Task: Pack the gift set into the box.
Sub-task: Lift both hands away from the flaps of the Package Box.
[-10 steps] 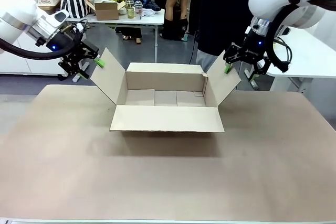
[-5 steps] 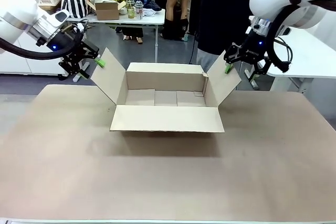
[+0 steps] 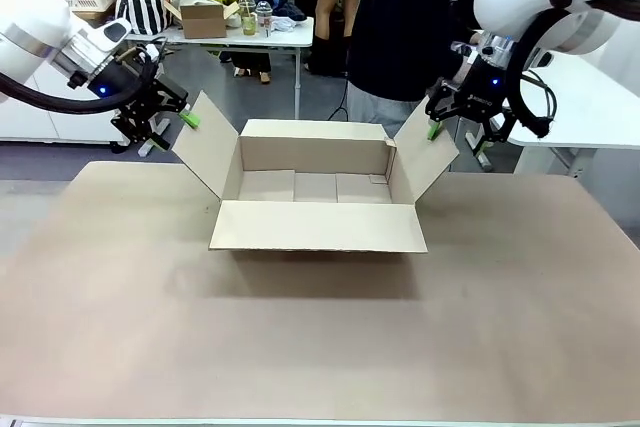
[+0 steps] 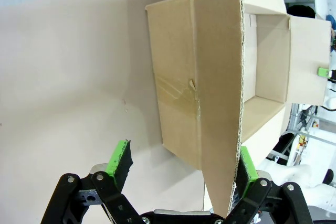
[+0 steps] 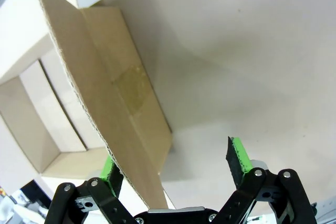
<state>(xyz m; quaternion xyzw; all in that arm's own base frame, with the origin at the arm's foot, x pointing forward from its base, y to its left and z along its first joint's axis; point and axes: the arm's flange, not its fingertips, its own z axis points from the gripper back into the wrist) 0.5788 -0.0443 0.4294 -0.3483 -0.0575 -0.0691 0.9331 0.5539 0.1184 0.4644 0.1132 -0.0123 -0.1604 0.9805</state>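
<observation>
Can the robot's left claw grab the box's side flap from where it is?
Probably yes. The left gripper is open, and the side flap of the box stands inside its jaws, close against one green pad. Nothing blocks the way, so closing should pinch the cardboard.

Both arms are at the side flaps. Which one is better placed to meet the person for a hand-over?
Right, probably: the person stands just behind the right gripper, while the left gripper is across the box.
</observation>
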